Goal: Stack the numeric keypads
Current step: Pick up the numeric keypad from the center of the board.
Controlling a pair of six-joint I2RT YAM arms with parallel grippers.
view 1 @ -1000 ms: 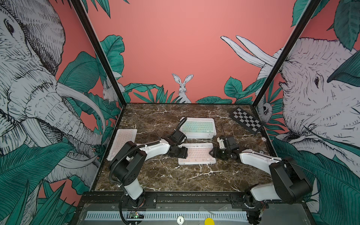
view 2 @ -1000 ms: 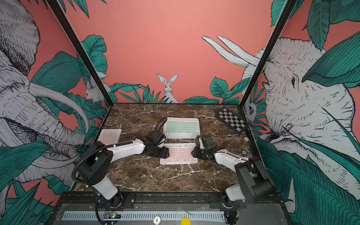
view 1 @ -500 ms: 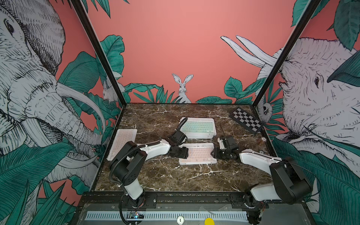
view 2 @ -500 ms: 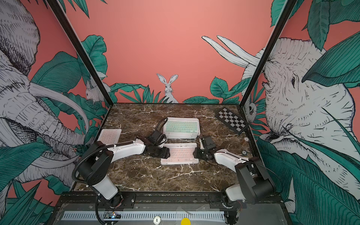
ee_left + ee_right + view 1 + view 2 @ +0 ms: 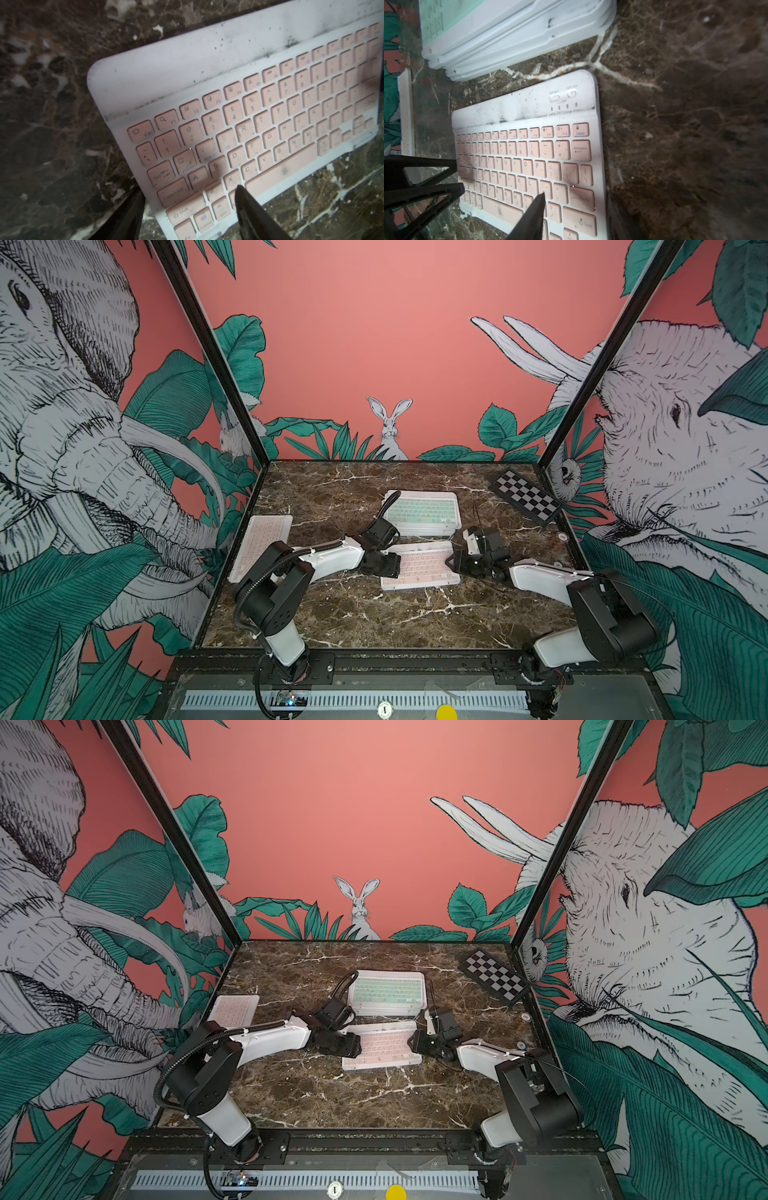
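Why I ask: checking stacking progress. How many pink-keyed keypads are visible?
2. The centre pink keypad lies just in front of the green-topped stack; the left pink keypad lies at the left edge of the table. The stack may hide more.

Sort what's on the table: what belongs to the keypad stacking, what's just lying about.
For the job: middle pink keypad; stack topped by a green keypad; pink keypad at the left edge.
Lying about: checkered board.
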